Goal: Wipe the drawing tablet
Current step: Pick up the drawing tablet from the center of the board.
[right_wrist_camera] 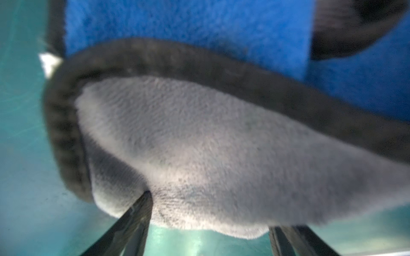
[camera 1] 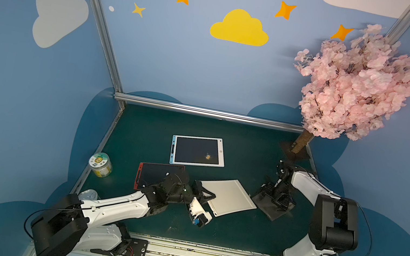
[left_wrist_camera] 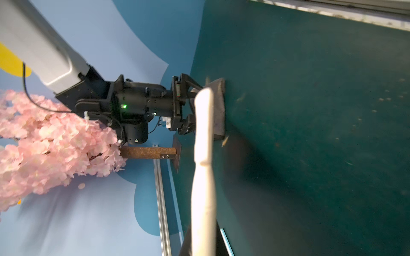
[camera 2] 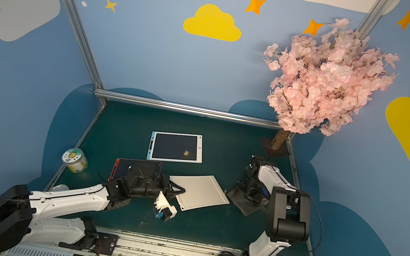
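— checking the left gripper (camera 1: 207, 194) first: what does it have?
— jaws clamped narrow on one edge of the white tablet (camera 1: 231, 196), the edge nearest the left arm. the tablet sits mid-table, pale side up, on the green table (camera 1: 208, 229). the left wrist view shows it edge-on (left_wrist_camera: 204, 155). whether it lies fully flat, cannot tell.
— and the right gripper (camera 1: 271, 200)?
— down on the dark cloth (camera 1: 271, 213), which lies just beside the white tablet on the right arm's side. in the right wrist view the fingers (right_wrist_camera: 142, 217) stand wide apart, the grey nap of the cloth (right_wrist_camera: 199, 155) bulges between them, and one finger presses into it.
— other tablets?
— the blue-framed tablet (camera 1: 196, 151) lies farther back, screen up, with a small yellow mark (camera 1: 207, 156) on the screen, well apart from both grippers. the red-framed tablet (camera 1: 156, 172) is just in front of it, partly hidden under the left arm.
— rest of the table?
— a jar (camera 1: 100, 165) with a printed lid at the left edge, and a pink blossom tree (camera 1: 357, 84) in the far right corner.
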Motion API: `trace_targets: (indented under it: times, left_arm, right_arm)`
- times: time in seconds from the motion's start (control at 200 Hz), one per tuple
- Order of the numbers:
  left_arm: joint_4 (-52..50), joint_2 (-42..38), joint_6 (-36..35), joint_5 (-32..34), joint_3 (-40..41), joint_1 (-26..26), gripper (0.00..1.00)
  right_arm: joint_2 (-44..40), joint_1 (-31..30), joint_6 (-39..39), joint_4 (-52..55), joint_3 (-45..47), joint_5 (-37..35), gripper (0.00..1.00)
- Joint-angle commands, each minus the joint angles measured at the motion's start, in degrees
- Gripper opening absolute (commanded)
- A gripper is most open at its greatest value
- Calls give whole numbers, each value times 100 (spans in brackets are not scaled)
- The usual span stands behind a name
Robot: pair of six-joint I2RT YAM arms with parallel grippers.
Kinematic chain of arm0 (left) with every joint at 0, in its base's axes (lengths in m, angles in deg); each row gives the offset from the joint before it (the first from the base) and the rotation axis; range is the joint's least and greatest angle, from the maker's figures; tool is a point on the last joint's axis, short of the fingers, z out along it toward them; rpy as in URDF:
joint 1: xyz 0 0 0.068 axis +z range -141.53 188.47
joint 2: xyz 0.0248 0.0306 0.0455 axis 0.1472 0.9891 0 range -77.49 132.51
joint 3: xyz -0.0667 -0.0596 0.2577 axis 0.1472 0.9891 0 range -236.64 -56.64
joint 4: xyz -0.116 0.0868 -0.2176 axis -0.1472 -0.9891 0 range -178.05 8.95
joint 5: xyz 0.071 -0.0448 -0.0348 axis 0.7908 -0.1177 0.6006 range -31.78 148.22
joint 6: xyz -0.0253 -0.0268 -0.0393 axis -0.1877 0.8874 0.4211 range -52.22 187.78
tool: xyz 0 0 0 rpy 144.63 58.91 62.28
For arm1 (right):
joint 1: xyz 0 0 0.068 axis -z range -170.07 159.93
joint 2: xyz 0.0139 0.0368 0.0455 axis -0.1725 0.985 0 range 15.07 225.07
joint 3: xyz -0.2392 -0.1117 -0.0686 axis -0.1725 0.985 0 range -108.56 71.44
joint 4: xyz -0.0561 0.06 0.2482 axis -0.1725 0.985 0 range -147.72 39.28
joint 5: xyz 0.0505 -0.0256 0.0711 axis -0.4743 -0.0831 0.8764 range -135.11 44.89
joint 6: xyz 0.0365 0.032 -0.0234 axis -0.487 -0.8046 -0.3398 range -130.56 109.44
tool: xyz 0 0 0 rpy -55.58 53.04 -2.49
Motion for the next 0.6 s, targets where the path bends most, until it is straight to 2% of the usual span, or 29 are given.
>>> trace_targets:
  times: [0.0, 0.165, 0.21, 0.596]
  left_arm:
    - [52, -170, -1041, 130, 184, -58, 3]
    - [-39, -244, -1018, 396, 376, -233, 3]
    - [-41, -279, -1009, 463, 417, -305, 3]
    - [-83, -562, -809, 548, 664, -476, 3]
  right_arm:
    - [166, 18, 33, -98, 84, 129, 80]
    - [442, 16, 11, -277, 159, 234, 79]
    - [481, 15, -3, -260, 138, 180, 76]
    - [306, 16, -29, -104, -113, -167, 80]
